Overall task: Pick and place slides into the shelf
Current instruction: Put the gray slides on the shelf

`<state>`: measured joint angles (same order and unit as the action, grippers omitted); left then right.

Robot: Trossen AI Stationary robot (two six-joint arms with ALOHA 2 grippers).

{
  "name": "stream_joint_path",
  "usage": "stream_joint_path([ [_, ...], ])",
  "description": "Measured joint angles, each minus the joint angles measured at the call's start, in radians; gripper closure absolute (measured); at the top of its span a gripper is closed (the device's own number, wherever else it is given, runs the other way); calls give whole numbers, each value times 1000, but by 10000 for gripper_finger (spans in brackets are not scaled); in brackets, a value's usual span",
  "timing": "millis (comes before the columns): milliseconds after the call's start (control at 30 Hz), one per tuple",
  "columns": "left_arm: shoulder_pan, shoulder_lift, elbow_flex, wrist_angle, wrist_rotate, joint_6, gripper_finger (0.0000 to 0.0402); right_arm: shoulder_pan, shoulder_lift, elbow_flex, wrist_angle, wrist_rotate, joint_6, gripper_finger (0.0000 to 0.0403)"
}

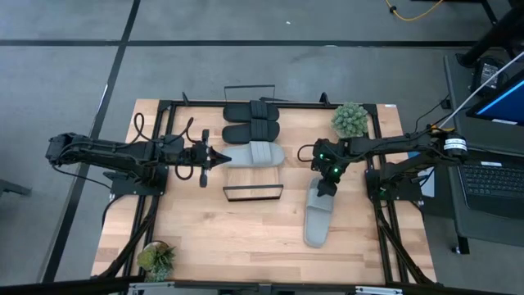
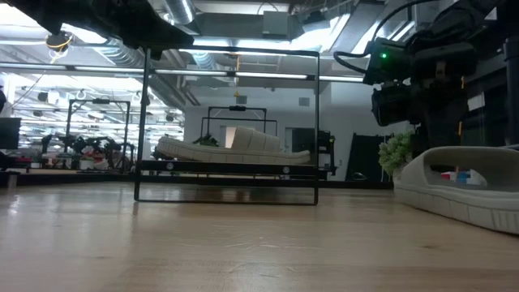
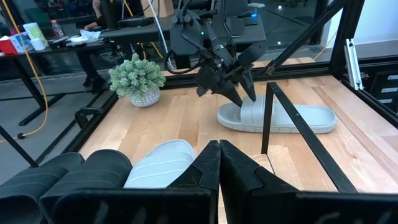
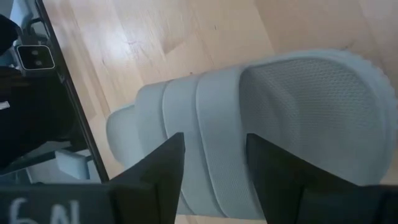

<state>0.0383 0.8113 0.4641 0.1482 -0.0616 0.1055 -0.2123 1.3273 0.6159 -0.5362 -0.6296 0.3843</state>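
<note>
Reaching for the last grey slide (image 1: 318, 215), which lies on the table well apart from the shelf (image 1: 253, 174).
Two black slides (image 1: 252, 122) and one grey slide (image 1: 255, 154) already sit on the shelf. The right gripper (image 4: 214, 163) hangs over the loose slide's strap with fingers partly open, holding nothing; next it likely must drop, straddle the strap and close. The left gripper (image 1: 219, 157) waits by the shelf, fingers pressed together and empty.

Between the right arm's matt black fingers (image 4: 163, 163) lies a light grey slide (image 4: 261, 118) — soft-looking foam, ribbed strap, finely pebbled footbed. The worktop (image 1: 246, 238) is pale wood with a slight sheen — the shelf (image 1: 254, 192) frame thin black wire.
</note>
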Motion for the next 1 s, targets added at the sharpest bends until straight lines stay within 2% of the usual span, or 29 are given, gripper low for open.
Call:
stream_joint_path([
  [333,0,0,0,0,0,0,401,0,0,0,0,2,-1,230],
  [467,0,0,0,0,0,0,401,0,10,0,2,54,-3,230],
  [633,0,0,0,0,0,0,401,1,42,-1,7,52,-23,230],
  [867,0,0,0,0,0,0,401,1,84,-1,37,-49,-30,230],
  [1000,0,0,0,0,0,0,401,1,86,-1,41,-55,-54,240],
])
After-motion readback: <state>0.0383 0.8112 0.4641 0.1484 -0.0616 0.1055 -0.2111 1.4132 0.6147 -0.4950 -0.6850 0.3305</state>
